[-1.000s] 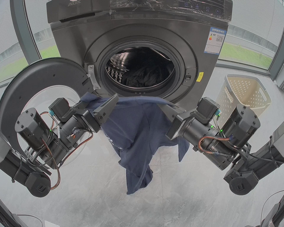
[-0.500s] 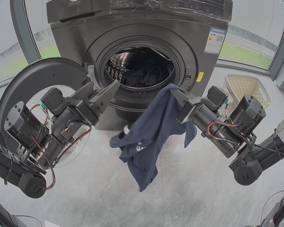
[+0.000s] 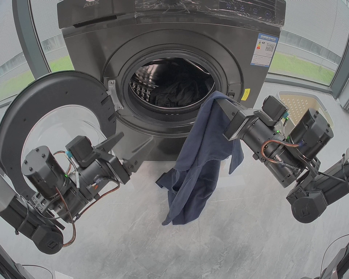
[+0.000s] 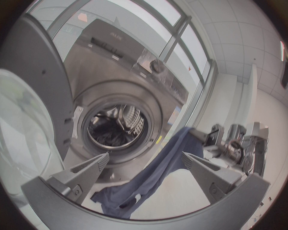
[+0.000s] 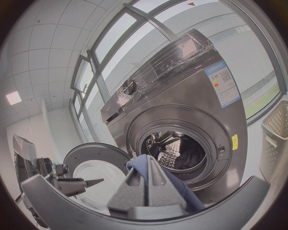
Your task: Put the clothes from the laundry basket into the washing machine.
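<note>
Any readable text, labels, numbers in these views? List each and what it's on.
Nothing legible enough to quote.
Logo on the washing machine top panel: clipped by the head view's edge.
Blue-edged label: code square and print, too small.
Yellow sticker beside the door opening: too small.
Control panel: lit symbols, blurred under film.
Navy shirt: white mark, unreadable.

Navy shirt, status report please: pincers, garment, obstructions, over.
Right pincer shut on navy shirt, hanging beside drum opening. Left pincer open, empty. Washing machine door wide open.
</note>
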Controlling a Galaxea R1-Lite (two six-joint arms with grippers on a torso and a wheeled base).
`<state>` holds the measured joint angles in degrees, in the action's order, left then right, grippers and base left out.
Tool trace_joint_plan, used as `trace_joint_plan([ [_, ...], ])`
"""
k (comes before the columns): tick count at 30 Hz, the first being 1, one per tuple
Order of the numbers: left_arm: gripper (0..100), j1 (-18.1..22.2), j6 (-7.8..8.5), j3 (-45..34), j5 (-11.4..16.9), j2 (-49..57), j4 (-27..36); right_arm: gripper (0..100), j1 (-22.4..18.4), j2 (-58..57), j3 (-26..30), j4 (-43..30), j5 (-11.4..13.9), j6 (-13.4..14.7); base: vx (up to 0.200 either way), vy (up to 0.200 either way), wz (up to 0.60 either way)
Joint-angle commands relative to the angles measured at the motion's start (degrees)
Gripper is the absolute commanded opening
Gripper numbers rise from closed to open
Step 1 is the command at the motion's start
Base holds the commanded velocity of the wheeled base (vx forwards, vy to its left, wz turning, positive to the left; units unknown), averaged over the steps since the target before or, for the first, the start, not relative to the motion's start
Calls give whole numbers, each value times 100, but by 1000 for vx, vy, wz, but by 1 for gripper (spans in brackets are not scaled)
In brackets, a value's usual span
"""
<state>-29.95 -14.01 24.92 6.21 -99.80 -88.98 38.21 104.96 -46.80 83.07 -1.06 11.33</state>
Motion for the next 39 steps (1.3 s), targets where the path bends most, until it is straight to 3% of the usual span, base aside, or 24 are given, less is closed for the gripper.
trace_joint_plan([
  [1,100,51,100,-303,12,-610,-14,0,47,7,-66,17,1,1,0,0,0],
  [7,100,411,284,-479,197,-1164,-23,0,178,51,-75,104,53,10,0,0,0],
  [13,100,649,293,-497,302,-1639,-23,0,328,-11,-66,113,45,28,0,0,0],
  [21,100,649,284,-382,302,-2184,-23,0,556,-274,-5,122,9,133,0,0,0],
  [35,100,631,372,848,250,-3502,-32,0,662,-336,180,131,9,151,0,0,0],
  [37,100,622,425,910,258,-3581,-32,0,679,-336,180,131,9,151,0,0,0],
  [39,100,613,583,1033,285,-3722,-23,0,688,-336,180,131,9,151,0,0,0],
])
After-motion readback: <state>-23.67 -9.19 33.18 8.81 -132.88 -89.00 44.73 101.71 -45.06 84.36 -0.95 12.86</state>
